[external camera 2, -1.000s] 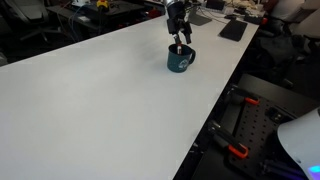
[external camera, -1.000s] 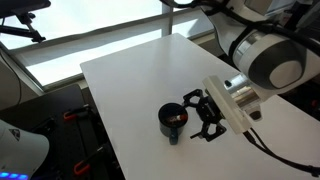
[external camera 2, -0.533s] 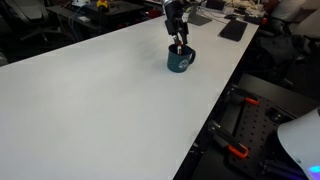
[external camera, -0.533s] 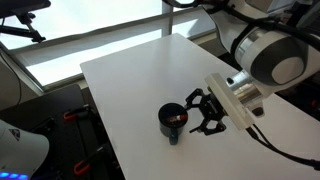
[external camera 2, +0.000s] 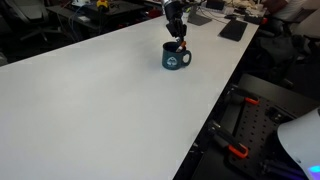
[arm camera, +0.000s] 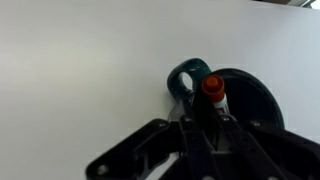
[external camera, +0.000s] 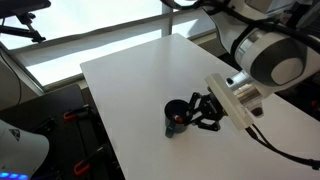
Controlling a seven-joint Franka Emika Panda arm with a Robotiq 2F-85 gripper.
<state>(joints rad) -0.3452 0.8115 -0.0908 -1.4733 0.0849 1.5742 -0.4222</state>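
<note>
Gripper (arm camera: 211, 112) was clenched on a red-tipped stick (arm camera: 212, 88) that stood at the rim of the mug (arm camera: 245, 100), on the side of the handle (arm camera: 187, 78). Its fingers met just under the red tip; the wrist view did not show what the stick was lower down.

The mug stood upright on the white table (external camera: 130, 80), with the arm reaching in from the side away from the near table edge. In an exterior view the mug (external camera 2: 177, 57) sat in the far part of the top, near the long edge that ran along the walkway but not at it, with a strip of bare top between. A dark flat item (external camera 2: 232, 30) lay near the far corner, apart from the mug. From the mug toward that camera the top was bare across its whole width. In the exterior view from above, bare top also lay on all sides of the mug (external camera: 175, 118) out to the table's edges.
</note>
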